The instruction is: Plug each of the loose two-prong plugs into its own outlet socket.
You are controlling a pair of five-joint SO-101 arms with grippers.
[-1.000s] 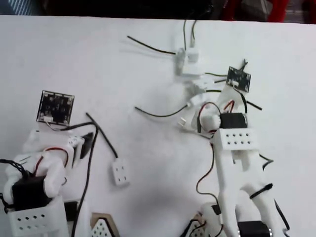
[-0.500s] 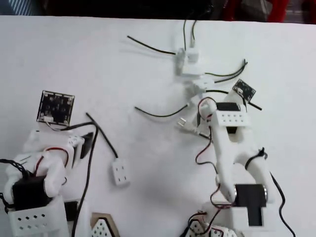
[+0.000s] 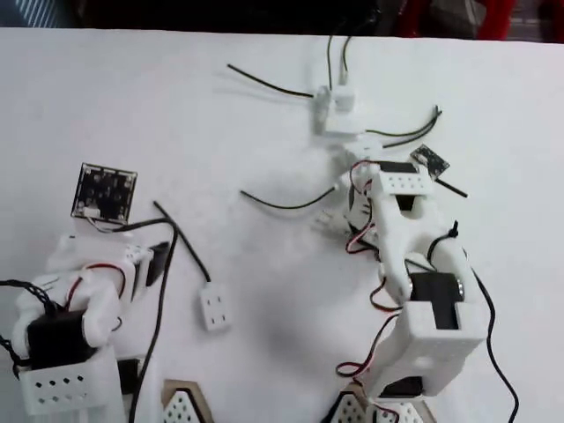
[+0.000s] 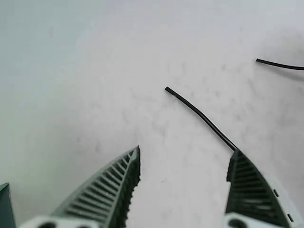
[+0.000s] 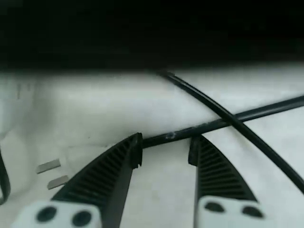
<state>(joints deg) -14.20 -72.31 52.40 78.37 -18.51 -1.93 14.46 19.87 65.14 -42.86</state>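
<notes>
A white outlet socket point(image 3: 214, 307) lies on the table on a black wire point(image 3: 181, 238). Several white two-prong plugs with black wires lie farther back, one point(image 3: 324, 107) near the far edge and one point(image 3: 328, 216) beside the right arm point(image 3: 401, 189). My right gripper point(image 5: 164, 145) is low over the table and open, with a black wire point(image 5: 213, 124) crossing just beyond its tips and two metal prongs point(image 5: 52, 173) off to one side. My left gripper point(image 4: 185, 159) is open above bare table, a loose wire end point(image 4: 199, 116) ahead of it.
The table's far edge point(image 3: 176, 32) meets a dark background. Wires from the plug cluster point(image 3: 352, 148) spread toward the right point(image 3: 414, 132). White mounts point(image 3: 181, 405) sit at the near edge between the arm bases.
The right arm has folded forward and dropped its wrist low over the plugs near the table's middle. The left arm has shifted only slightly.
</notes>
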